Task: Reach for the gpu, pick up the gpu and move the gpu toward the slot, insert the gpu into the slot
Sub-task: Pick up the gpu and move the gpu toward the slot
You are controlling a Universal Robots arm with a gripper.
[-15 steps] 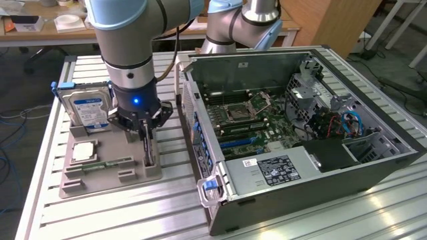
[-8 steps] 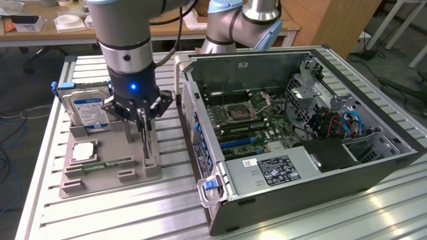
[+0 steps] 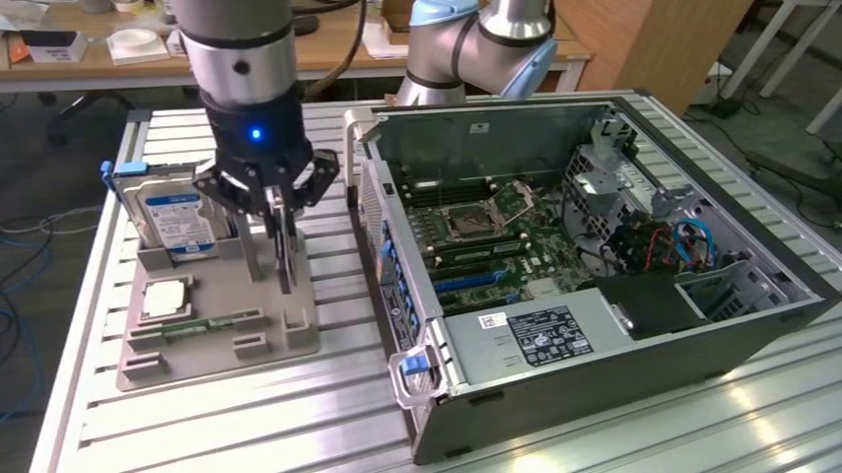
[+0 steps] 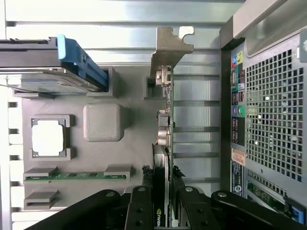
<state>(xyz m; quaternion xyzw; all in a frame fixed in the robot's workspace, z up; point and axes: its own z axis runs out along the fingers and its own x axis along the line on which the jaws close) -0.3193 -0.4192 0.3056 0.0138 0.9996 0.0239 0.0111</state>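
The gpu (image 3: 284, 258) hangs on edge above a grey holder tray (image 3: 197, 347) at the exterior view's left, beside the open computer case (image 3: 566, 330). My gripper (image 3: 272, 210) comes straight down onto the card's top edge, its fingers pressed on both faces. In the wrist view the gpu (image 4: 163, 120) runs edge-on between my fingers (image 4: 145, 179), with its silver bracket (image 4: 169, 45) at the far end. The gripper (image 4: 161, 184) is shut on it. Blue expansion slots (image 3: 467, 282) show on the motherboard inside the case.
The tray holds a blue-labelled hard drive (image 3: 177, 222), a processor chip (image 3: 165, 296) and a green memory stick (image 3: 211, 323). The case's rear panel (image 4: 268, 105) stands close beside the card. A second robot arm (image 3: 474, 44) rises behind the case.
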